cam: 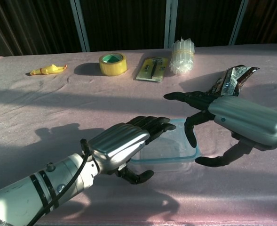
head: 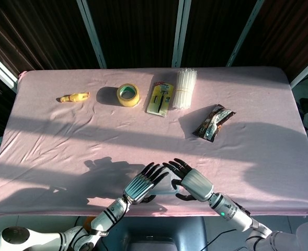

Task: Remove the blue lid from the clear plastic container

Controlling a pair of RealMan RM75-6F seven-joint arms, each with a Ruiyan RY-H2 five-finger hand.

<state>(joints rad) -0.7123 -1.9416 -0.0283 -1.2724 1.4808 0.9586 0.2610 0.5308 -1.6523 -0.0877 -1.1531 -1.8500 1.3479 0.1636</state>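
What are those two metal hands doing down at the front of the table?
Both hands are reaching for a clear plastic container with a blue lid at the near edge of the pink table. The left hand lies over its left side, the right hand hovers at its right with fingers spread. The lid looks to be on. The tape, snack packet and other items farther back lie untouched.

The head view looks down from high up, taking in the whole worktop [head: 237, 146] from far off. The chest view sits low and close, looking across it. Both show the two hands and the far row of things.
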